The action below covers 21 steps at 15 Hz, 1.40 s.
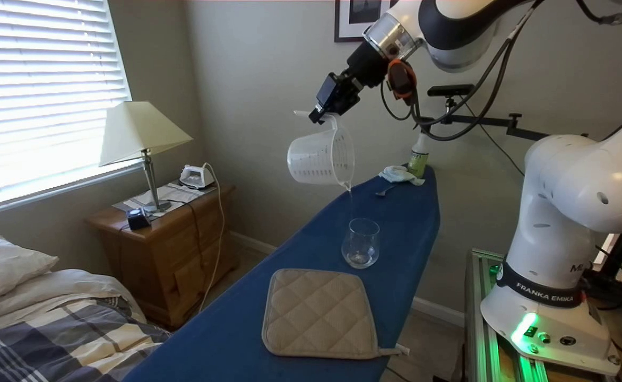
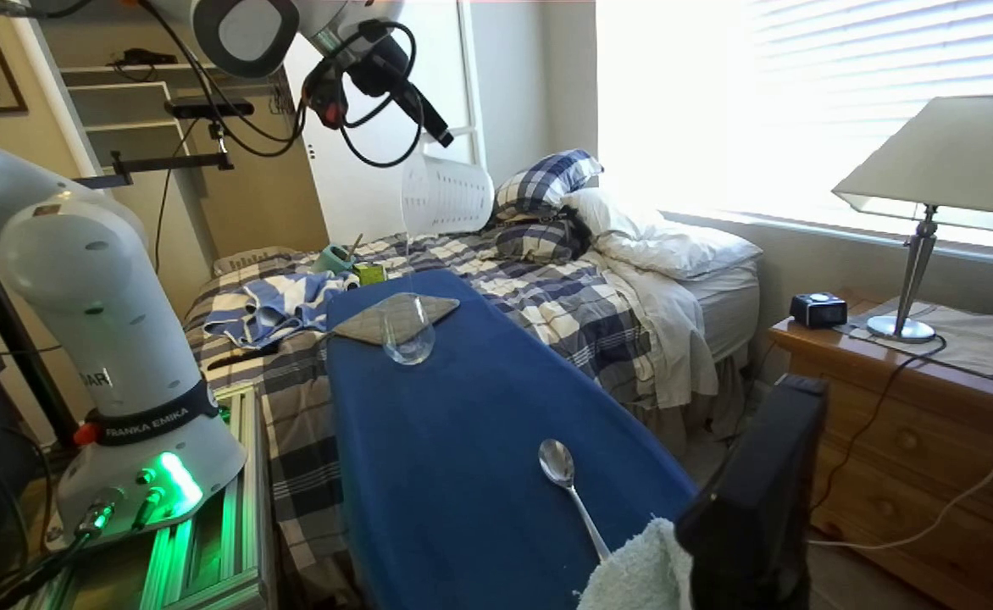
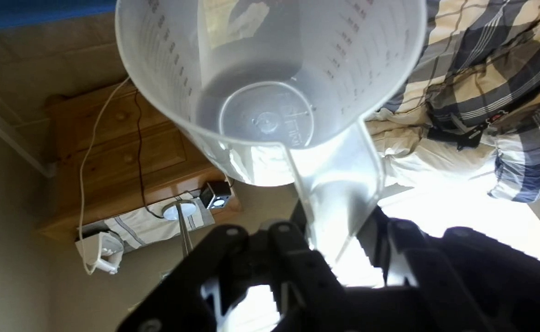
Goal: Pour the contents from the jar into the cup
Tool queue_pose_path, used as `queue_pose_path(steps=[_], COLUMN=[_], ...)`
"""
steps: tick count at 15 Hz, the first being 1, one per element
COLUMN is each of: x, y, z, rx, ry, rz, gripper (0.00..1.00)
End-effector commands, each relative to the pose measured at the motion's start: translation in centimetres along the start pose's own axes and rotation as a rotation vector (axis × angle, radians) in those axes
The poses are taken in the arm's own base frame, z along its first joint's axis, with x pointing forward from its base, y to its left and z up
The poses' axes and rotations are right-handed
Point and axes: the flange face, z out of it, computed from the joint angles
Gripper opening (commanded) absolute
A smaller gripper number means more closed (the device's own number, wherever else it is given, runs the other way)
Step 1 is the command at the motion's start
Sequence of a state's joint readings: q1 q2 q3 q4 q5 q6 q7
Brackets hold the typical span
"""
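- While 1 jar [image 1: 316,155] hangs tipped on its side above 1 cup [image 1: 361,244], apart from it, a thin clear stream [image 1: 351,200] drops from the jar's rim toward the cup.
- 1 gripper [image 1: 320,114], above the cup; fingers closed on the jar's handle [image 3: 342,193].
- Cup (landmark for all below): upright on 1 blue ironing board [image 1: 406,228].
- 1 quilted pad [image 1: 319,313]: flat on the board, just beside the cup.
- 1 spoon [image 2: 557,464]: on the board, well apart from the cup, on the opposite side from the pad.
- 1 pale cloth [image 2: 639,572]: same side of the cup as the spoon, farther off.
- 1 spray bottle [image 1: 419,156]: well apart from the cup, beside the cloth.
- 1 nightstand [image 1: 157,260]: off the board, well apart from the cup; on it 1 lamp [image 1: 144,127], 1 iron [image 1: 196,177], 1 small dark box [image 1: 138,218].
- Views compared: jar in all three, but only the wrist view looks into it: raised ring on its bottom, lettering there too faint to read.
- Cup and pad: in both exterior views. Spray bottle's green label: only in an exterior view.
- 1 blue-and-white towel [image 2: 283,305], on 1 bed [image 2: 547,309] well apart from the cup: only in an exterior view.
- Iron: in an exterior view and the wrist view. The small dark box: all three.
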<state>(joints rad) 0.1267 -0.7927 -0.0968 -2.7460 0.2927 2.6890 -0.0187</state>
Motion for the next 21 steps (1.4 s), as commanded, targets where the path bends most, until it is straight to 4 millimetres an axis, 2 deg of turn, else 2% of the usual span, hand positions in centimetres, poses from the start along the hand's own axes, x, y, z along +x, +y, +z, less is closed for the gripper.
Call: queue_pose_path(steps=[1,11,21], x=[0.1,-0.3,-0.7], y=[0.9,2.4,5.2], z=[0.0,1.4,2.9], rx=[-0.015,-0.047,-0.109], ry=[-0.004,-0.054,-0.107], rz=[0.032,0.109,0.243], gripper=[0.09,0.09,0.09])
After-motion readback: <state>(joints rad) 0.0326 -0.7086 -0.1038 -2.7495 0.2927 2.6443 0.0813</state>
